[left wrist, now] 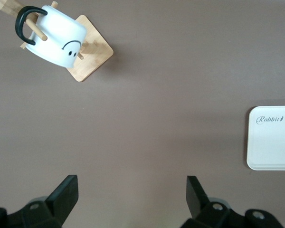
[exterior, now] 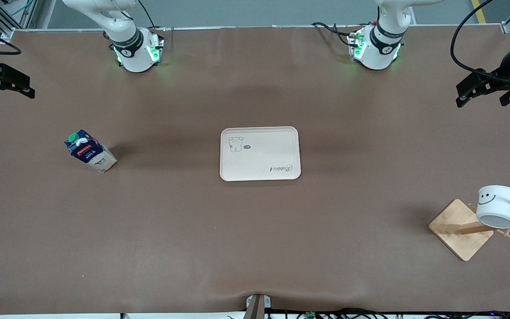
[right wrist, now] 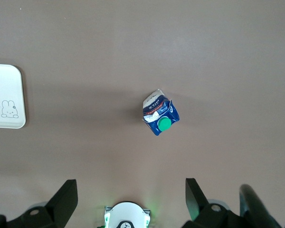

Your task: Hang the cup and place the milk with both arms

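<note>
Already the cup (exterior: 498, 206) hangs on its rack (exterior: 461, 229); both the left gripper (left wrist: 132, 198) and right gripper (right wrist: 131, 199) gape empty, well above the desk (exterior: 255, 230); the tall milk (right wrist: 159, 117) beneath the right one could topple if nudged off-centre.

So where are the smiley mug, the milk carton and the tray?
smiley mug (exterior: 498, 204): front view, white side wall.
milk carton (exterior: 87, 151): front view, blue label face.
tray (exterior: 260, 155): front view, bare middle.

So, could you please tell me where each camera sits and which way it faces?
Front view: high across the table, facing both arm bases, tray central.
Left wrist view: looks down past the open left gripper at the cup hung on its rack.
Right wrist view: looks down past the open right gripper at the milk.
All share the tray.
</note>
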You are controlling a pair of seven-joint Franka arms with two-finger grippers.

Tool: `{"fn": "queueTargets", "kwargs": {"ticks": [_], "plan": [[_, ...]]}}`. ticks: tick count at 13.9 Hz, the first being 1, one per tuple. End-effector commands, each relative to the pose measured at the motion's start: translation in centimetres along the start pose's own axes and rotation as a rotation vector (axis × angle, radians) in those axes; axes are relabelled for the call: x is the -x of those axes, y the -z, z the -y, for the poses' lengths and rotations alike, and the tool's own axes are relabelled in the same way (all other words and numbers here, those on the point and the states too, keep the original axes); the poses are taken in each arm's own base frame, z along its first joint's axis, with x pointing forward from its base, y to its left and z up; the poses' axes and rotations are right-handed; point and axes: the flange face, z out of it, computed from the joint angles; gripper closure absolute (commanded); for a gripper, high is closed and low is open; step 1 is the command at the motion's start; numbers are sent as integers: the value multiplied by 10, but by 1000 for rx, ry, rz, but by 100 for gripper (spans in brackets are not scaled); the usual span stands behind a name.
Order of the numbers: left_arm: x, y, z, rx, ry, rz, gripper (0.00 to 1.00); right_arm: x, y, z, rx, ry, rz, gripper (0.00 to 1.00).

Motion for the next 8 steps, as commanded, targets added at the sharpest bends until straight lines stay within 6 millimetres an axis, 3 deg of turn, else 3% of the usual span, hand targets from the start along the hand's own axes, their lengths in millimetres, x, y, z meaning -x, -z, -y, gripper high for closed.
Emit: {"fn": "queueTargets", "kwargs": {"ticks": [1, 8], "plan": [[5, -1, -3, 20, -17, 6, 0, 16, -1, -2, -15, 16, -22, 0], [-8, -8, -1, 24, 0, 13, 0, 22, -5, -1, -11, 14, -44, 0]]}}
